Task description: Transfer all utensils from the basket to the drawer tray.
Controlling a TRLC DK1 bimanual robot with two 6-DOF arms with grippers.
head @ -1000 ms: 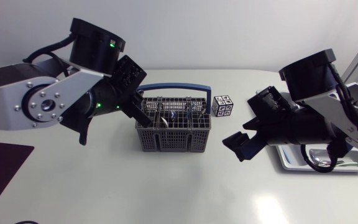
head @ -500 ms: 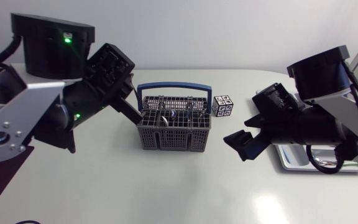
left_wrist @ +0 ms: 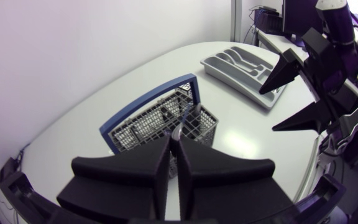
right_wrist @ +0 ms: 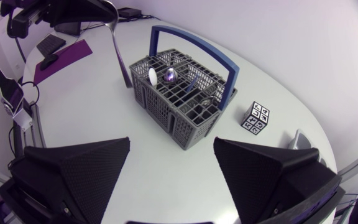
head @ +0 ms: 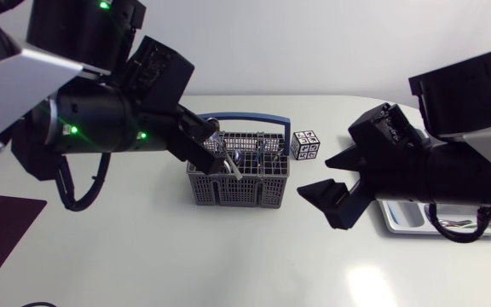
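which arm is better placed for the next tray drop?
Left: the left gripper is shut on a utensil above the basket. The right gripper is open, empty, beside the drawer tray.

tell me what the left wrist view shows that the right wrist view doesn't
Left wrist only: the compartments of the drawer tray and the left end effector shut on a utensil. Right wrist only: the purple mat and a spoon in the basket. Both: the marker cube, the blue-handled basket and the open right end effector.

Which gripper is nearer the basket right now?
Left. The left gripper holds a utensil over the basket; the right gripper hangs open, apart, to its right.
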